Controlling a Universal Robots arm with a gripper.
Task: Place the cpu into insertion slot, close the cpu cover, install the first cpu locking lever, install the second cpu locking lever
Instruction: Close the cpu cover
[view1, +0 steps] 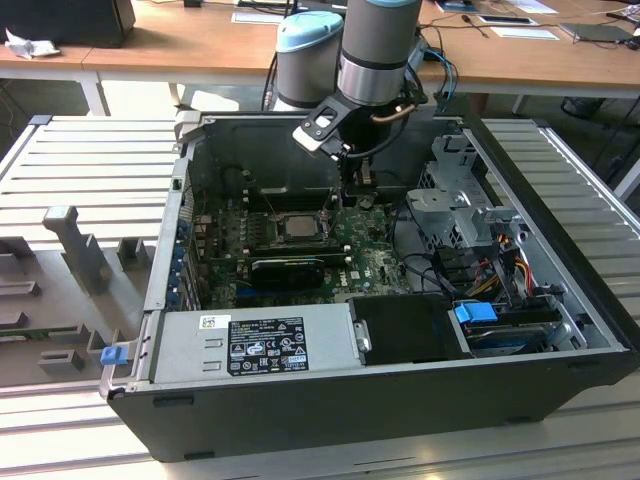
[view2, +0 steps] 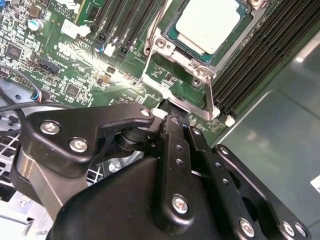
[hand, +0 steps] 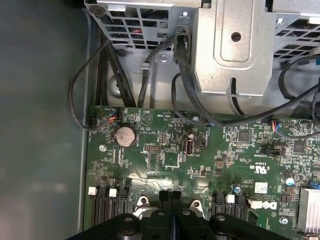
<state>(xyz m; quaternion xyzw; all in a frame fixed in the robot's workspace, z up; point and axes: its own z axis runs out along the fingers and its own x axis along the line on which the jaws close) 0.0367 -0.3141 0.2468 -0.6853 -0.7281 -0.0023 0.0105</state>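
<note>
The tool (view2: 172, 109) is seen with its black fingers pressed together, no gap being shown between them in both wrist views. Its tips are placed just beside one corner of the insertion slot (view2: 171, 34), at the end of a thin silvery lever (view2: 211, 97) that runs along the slot's side; whether the lever is touched cannot be told. The cpu (view2: 207, 22) is seated inside the insertion slot, its pale metal top facing up. The cpu cover (view2: 182, 57) is laid flat on the slot, and the chip is framed by its window. Long black memory slots (view2: 255, 65) are ranged on either side of the insertion slot on the green motherboard (view2: 90, 65). Around the slot, the open computer case (view1: 330, 410) is laid on its side on a slatted grey counter (view1: 90, 160).
</note>
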